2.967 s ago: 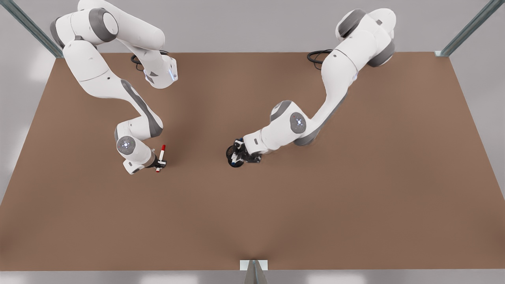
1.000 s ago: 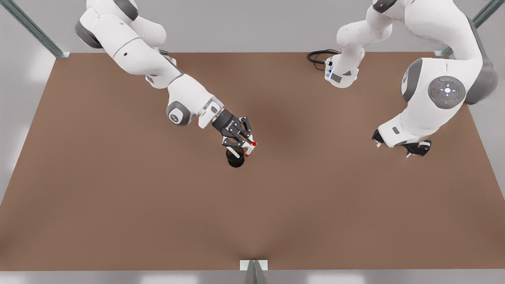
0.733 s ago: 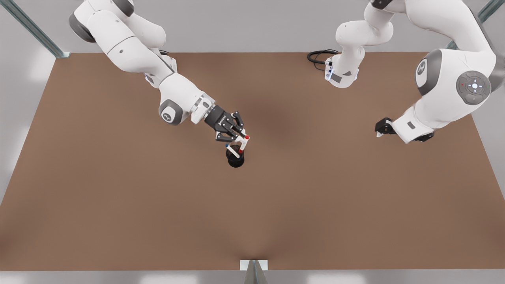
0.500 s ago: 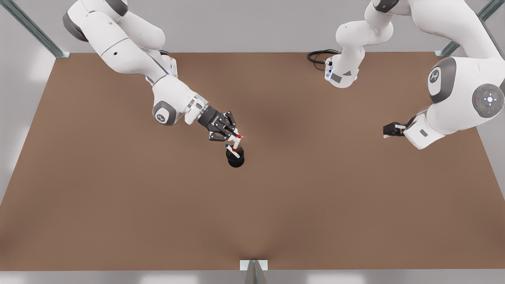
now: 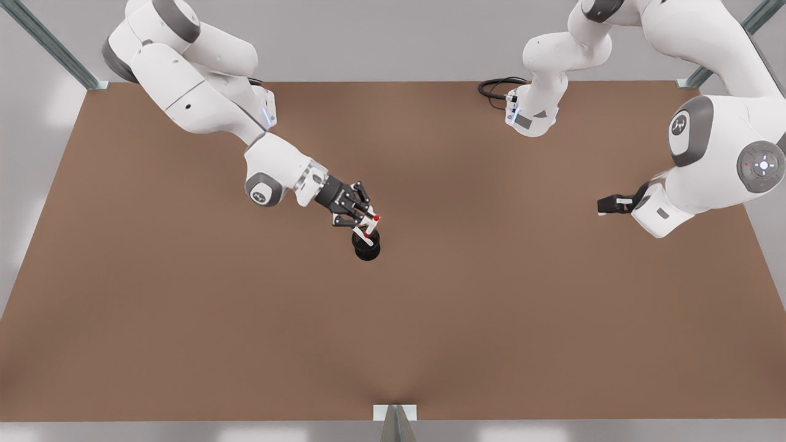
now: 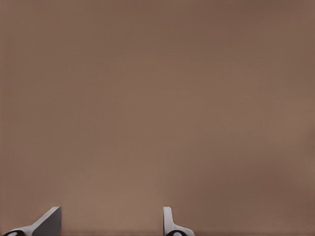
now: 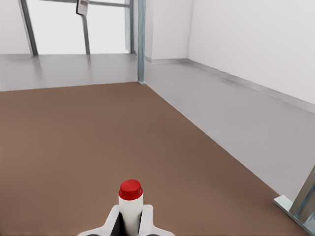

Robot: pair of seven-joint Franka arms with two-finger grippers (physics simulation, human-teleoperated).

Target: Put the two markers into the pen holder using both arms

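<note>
Red-capped marker pinched between right gripper fingers, above pen holder.

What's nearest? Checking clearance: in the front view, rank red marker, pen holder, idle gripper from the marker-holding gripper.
From the right gripper:
1. Red marker: in its fingers.
2. Pen holder: close by, under the marker.
3. Left gripper: far off, front view's right, idle.

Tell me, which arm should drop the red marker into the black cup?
The right gripper: it grips the red marker right above the pen holder. The left gripper hangs open, far away.
</note>
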